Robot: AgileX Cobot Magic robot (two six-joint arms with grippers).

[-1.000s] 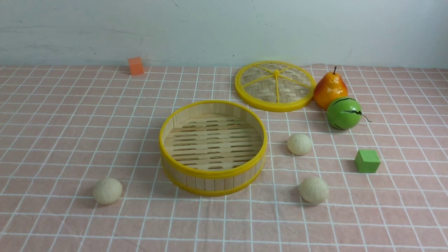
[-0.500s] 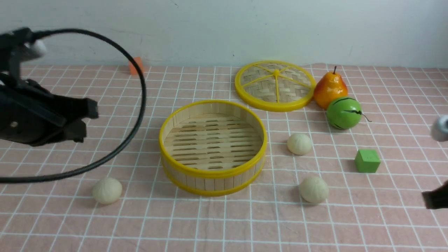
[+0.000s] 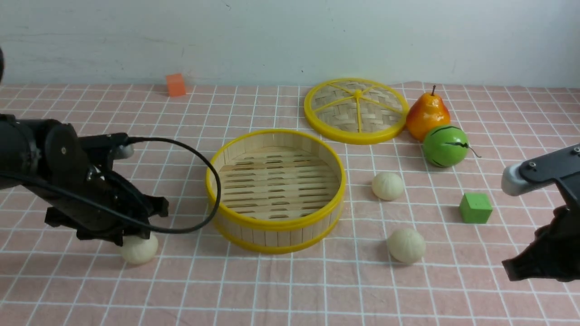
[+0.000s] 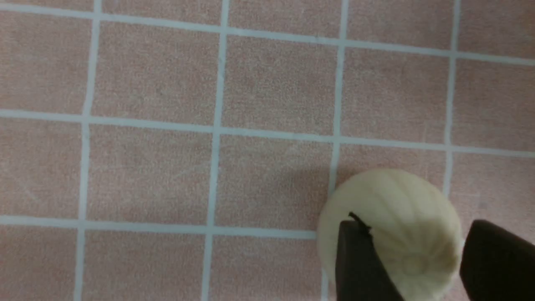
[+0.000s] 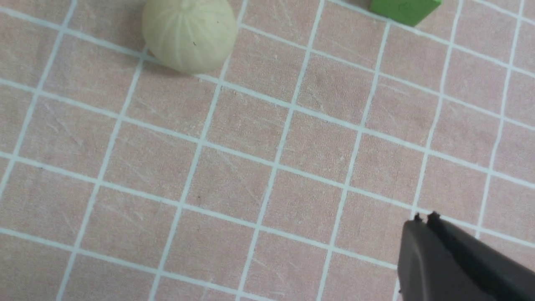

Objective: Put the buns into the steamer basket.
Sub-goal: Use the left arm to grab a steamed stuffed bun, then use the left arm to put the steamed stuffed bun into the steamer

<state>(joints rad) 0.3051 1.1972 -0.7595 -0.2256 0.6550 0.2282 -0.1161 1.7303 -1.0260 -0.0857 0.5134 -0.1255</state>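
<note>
Now, my left gripper [image 4: 416, 225]: spread, straddling near-left bun [image 3: 141, 251], ready to pinch.
My right gripper [image 5: 424, 219]: clenched empty, hovering near right.
Far-right bun [image 3: 388, 186], near-right bun [image 3: 406, 245]: lying right of steamer basket [image 3: 276, 224]; none inside.

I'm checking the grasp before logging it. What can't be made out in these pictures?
Left wrist view: the edge cuts off the left hand and part of the bun; contact unclear.
Front view: that hand hides the bun's top.
Front view: the right hand runs off the edge.
Right wrist view: green block mostly cut off.
</note>
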